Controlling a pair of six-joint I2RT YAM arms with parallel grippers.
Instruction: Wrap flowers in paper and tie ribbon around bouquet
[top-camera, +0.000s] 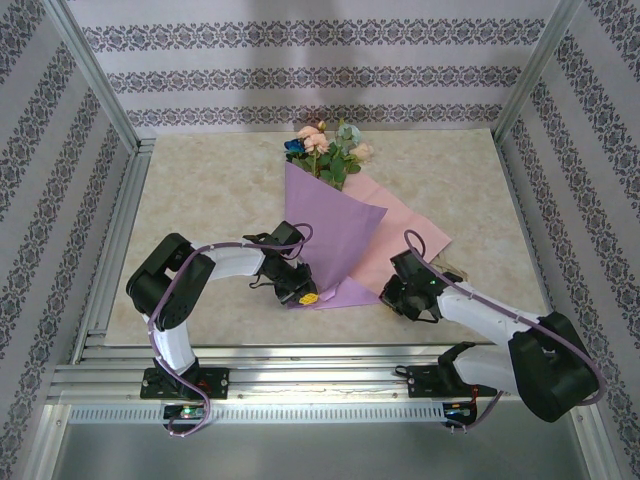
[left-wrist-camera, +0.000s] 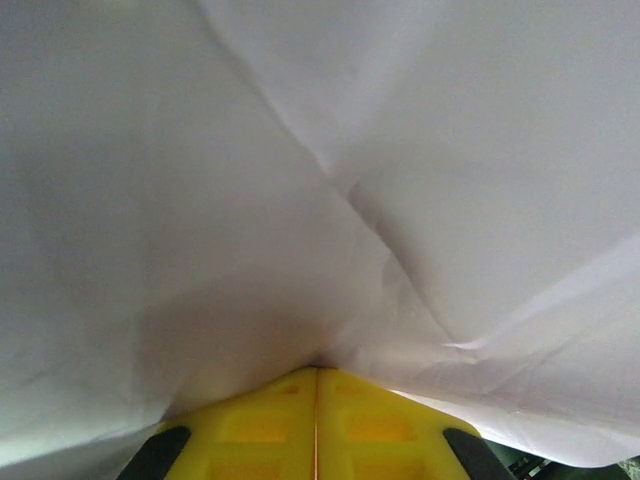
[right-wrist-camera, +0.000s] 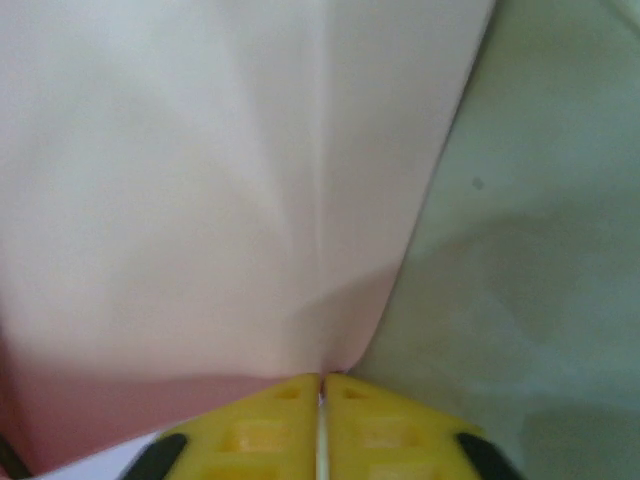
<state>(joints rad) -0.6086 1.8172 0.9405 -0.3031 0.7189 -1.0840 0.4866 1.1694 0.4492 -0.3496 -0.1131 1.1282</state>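
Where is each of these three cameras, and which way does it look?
Top external: above and behind the arms, looking down on the table, flowers and folded paper; both arms show.
Left wrist: on the left arm, looking past the shut left gripper into lilac paper.
Right wrist: likewise, right gripper pinching the paper's pink edge.
All share the paper.

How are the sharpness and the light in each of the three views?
Top external: sharp, evenly lit; flowers and paper show clearly. Left wrist: the paper is soft from closeness, with a shadow above the left gripper. Right wrist: blurred throughout; paper and table lack detail, dimmer near the right gripper.
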